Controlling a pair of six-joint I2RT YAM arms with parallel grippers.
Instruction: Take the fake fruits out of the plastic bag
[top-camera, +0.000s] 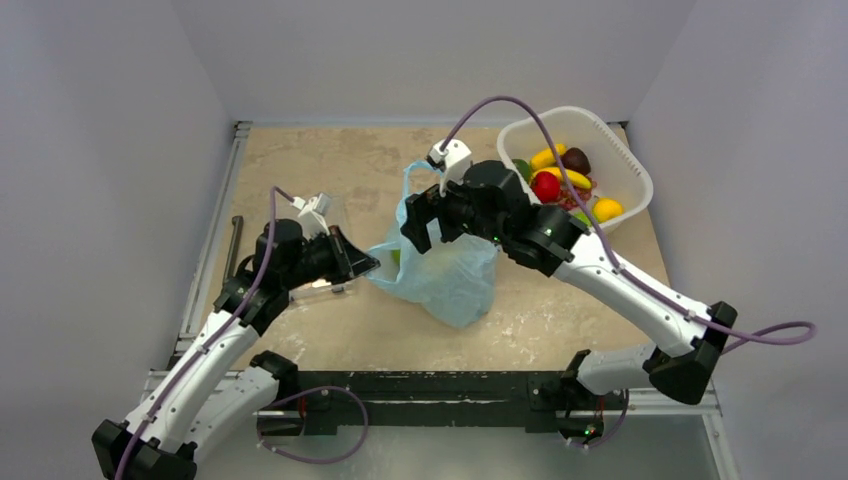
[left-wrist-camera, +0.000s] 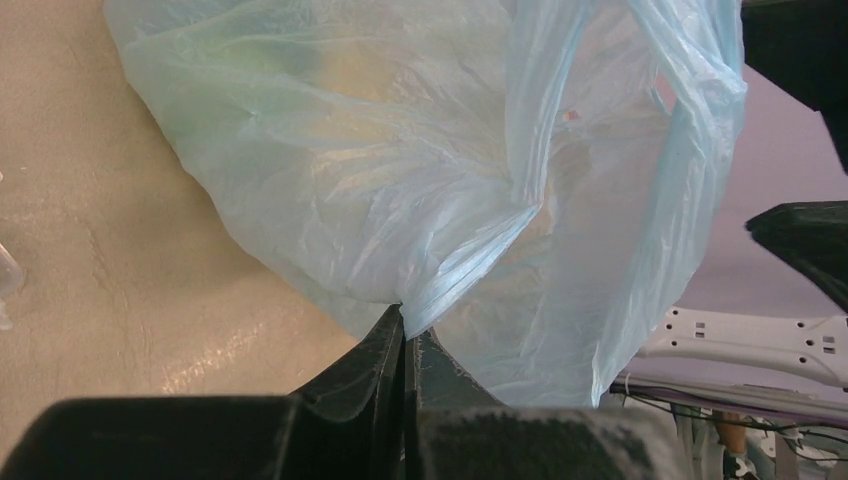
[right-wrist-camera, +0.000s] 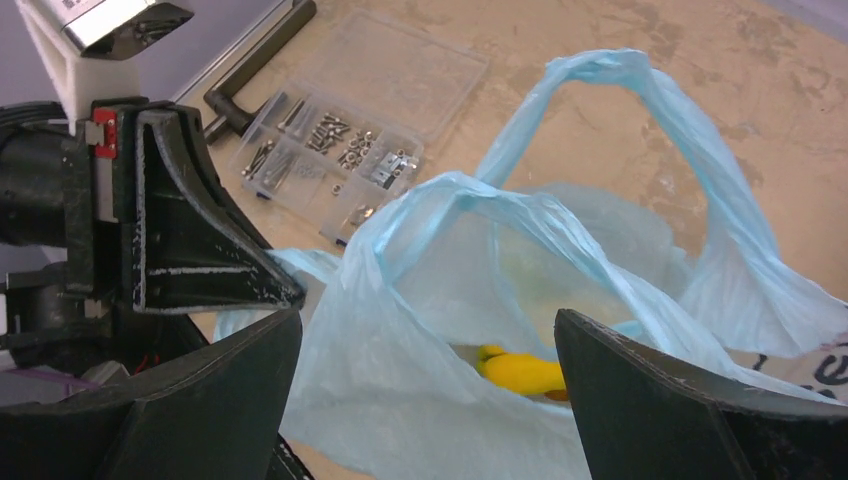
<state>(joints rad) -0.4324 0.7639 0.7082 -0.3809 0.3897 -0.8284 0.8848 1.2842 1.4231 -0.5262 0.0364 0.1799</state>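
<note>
The light-blue plastic bag (top-camera: 448, 275) lies mid-table, its mouth facing up and left. My left gripper (top-camera: 358, 264) is shut on a fold of the bag's left edge; in the left wrist view the gripper (left-wrist-camera: 408, 328) pinches the bag (left-wrist-camera: 400, 150), and faint green and yellow tints show through the film. My right gripper (top-camera: 425, 222) hovers open just above the bag's mouth. In the right wrist view the gripper (right-wrist-camera: 430, 395) straddles the bag's rim (right-wrist-camera: 470, 195), and a yellow fake fruit (right-wrist-camera: 522, 372) lies inside with an orange edge beside it. One loop handle (right-wrist-camera: 640, 90) stands up.
A white slotted basket (top-camera: 625, 165) at the back right holds several fake fruits, among them a red one (top-camera: 546, 187) and yellow ones. A clear flat box of small metal parts (right-wrist-camera: 335, 150) lies left of the bag, behind my left gripper (right-wrist-camera: 200, 235). A dark bar (top-camera: 233, 245) lies along the left edge.
</note>
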